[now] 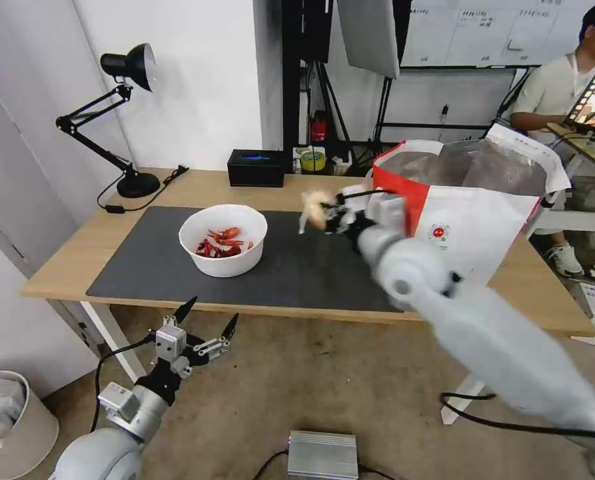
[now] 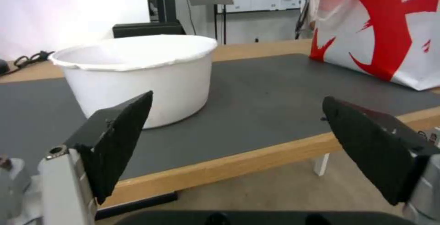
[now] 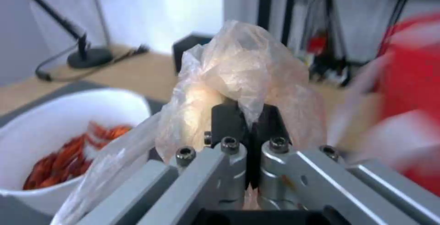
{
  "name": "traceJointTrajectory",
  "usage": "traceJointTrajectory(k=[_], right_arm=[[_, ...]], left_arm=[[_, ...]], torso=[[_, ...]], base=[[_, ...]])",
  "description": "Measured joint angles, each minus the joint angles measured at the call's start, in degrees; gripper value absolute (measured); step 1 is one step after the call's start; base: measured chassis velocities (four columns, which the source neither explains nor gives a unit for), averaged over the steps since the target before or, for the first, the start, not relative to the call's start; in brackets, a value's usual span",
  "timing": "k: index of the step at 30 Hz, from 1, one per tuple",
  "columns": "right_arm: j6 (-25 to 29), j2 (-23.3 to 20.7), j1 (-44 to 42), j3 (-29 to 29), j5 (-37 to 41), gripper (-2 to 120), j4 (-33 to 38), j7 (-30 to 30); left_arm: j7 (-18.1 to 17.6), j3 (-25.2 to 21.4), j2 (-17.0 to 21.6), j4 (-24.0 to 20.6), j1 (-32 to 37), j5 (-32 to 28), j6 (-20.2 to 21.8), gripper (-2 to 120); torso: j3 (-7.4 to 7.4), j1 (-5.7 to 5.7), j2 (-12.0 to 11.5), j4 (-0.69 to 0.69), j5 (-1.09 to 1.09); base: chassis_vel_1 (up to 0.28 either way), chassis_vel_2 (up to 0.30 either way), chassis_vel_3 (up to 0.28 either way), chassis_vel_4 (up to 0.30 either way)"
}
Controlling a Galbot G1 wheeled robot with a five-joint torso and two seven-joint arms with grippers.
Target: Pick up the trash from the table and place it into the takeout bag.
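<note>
My right gripper [image 1: 330,217] hangs above the dark mat, just left of the takeout bag [image 1: 470,207], shut on the tan ball in clear wrap [image 1: 312,207]. In the right wrist view the crinkled wrap [image 3: 243,77] bulges out over the closed black fingers [image 3: 229,118]. The white round bowl [image 1: 223,240] with red crayfish shells stands on the mat at centre left; it also shows as the bowl [image 2: 137,73] in the left wrist view and the bowl [image 3: 64,146] in the right wrist view. My left gripper [image 1: 207,319] waits open in front of and a little higher than the table's front edge, its fingers [image 2: 119,135] spread wide.
A black desk lamp [image 1: 127,120] stands at the table's [image 1: 64,267] back left corner with its cable beside it. A black rectangular box [image 1: 256,167] sits at the back edge. A bin [image 1: 10,427] and a metal box [image 1: 322,455] are on the floor.
</note>
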Motion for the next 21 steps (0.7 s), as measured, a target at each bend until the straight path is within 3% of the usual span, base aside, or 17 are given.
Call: traceJointTrajectory(k=[9, 17, 21], right_arm=[[-1.09, -10.06, -1.85, 11.55, 4.57, 0, 6.41, 1.53], [-1.11, -12.46, -0.78, 13.67, 7.41, 0, 3.29, 2.79], [-1.11, -12.8, -0.08, 14.15, 9.3, 0, -1.92, 3.45]], left_arm=[[-0.02, 1.86, -0.56, 0.2, -0.9, 0.72, 0.13, 100], [-0.14, 2.79, -0.73, 0.44, -1.54, 0.78, 0.17, 100], [-0.17, 3.01, -1.01, 0.37, -1.45, 0.85, 0.15, 100]], torso=[[0.0, 0.0, 0.0, 0.0, -0.01], [0.0, 0.0, 0.0, 0.0, -0.01], [0.01, 0.0, -0.01, 0.01, -0.01]], base=[[0.0, 0.0, 0.0, 0.0], [0.0, 0.0, 0.0, 0.0], [0.0, 0.0, 0.0, 0.0]])
